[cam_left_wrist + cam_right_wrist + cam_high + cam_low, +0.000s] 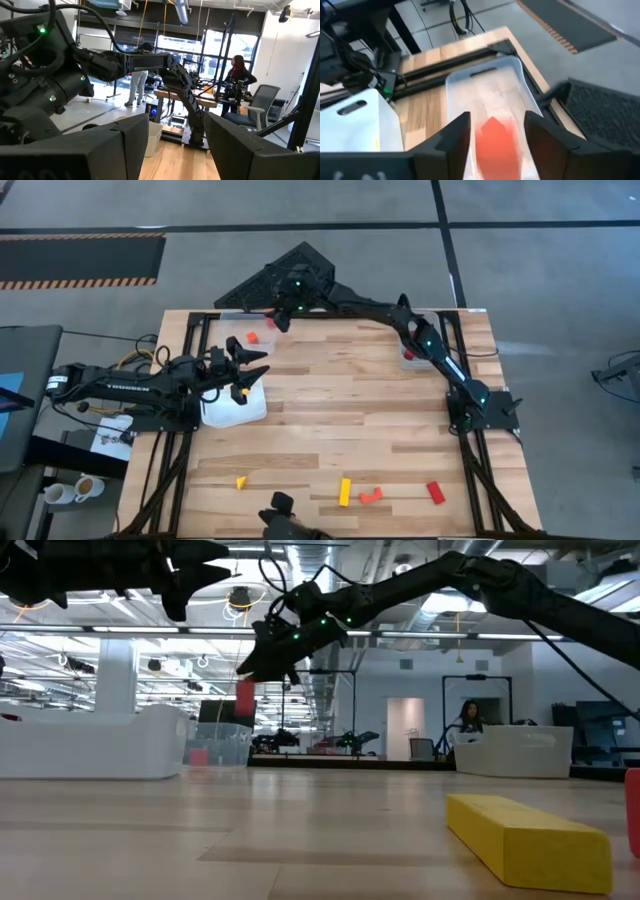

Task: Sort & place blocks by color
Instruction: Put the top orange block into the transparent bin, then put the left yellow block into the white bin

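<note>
My right gripper (283,318) (496,131) reaches over the table's far left corner and is open above a clear bin (512,70). A red block (495,140) (245,700) shows blurred in the air just below its fingertips, with a gap on either side. Another red block (252,338) lies in that bin. My left gripper (255,370) (177,150) hovers open above the white tray (232,410), touching nothing. Near the table's near edge lie a small yellow block (241,481), a yellow bar (345,492) (525,835), an orange arch (371,496) and a red block (436,493).
A second bin (412,352) stands at the far right under my right arm. The table's middle (350,410) is bare wood. A dark mat (290,275) lies beyond the far edge. A person (468,720) sits in the room behind.
</note>
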